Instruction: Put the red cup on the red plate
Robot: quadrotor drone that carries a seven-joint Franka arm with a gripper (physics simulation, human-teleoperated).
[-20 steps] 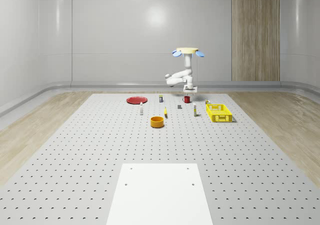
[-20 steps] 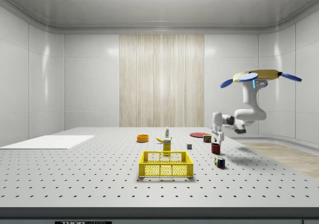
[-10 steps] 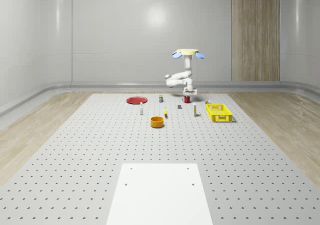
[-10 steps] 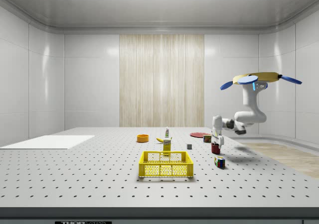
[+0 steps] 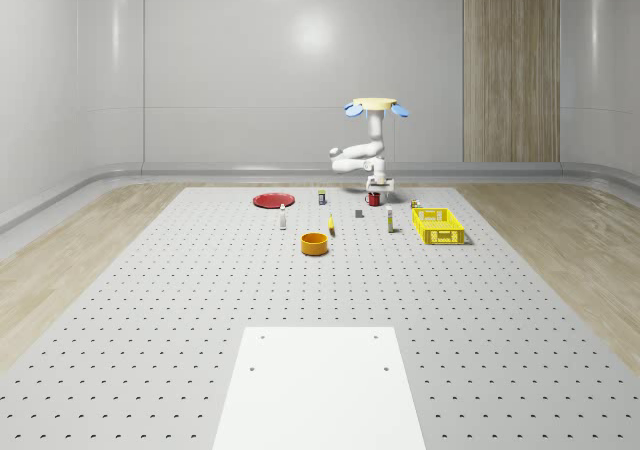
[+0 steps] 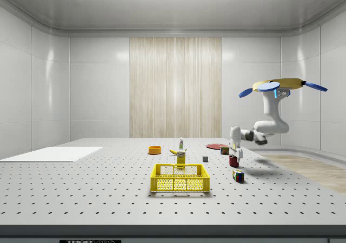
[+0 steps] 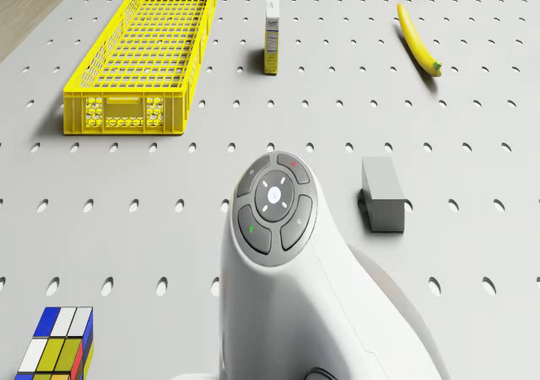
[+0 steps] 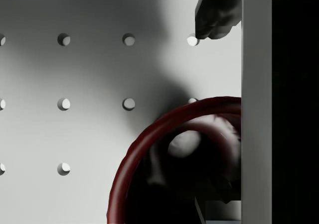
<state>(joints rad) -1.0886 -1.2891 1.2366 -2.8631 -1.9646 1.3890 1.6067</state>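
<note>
The red cup [image 5: 373, 200] [image 6: 233, 161] stands upright on the perforated table, right of the red plate [image 5: 272, 200] [image 6: 216, 145] in the whole-scene view and well apart from it. The drone [image 5: 375, 104] [image 6: 281, 83] hovers above the cup, arm bent downward. My gripper [image 5: 377, 190] [image 6: 234, 155] [image 8: 219, 114] hangs right at the cup's top and is open. In the wrist view the dark red cup rim [image 8: 149, 134] passes between the fingers: one fingertip [image 8: 215, 16] is outside the cup, the other one sits over its inside.
A grey block [image 7: 384, 194] lies close beside the arm's wrist [image 7: 274, 211]. A Rubik's cube [image 6: 238, 175] [image 7: 55, 355], a yellow basket [image 5: 437, 225] [image 7: 143, 51], a small box [image 7: 272, 46], a banana [image 7: 419, 40] and an orange bowl [image 5: 315, 243] stand around.
Drone and arm have sunk a little, bringing the gripper down from above the cup to its rim. Over the last half second almost nothing has moved.
</note>
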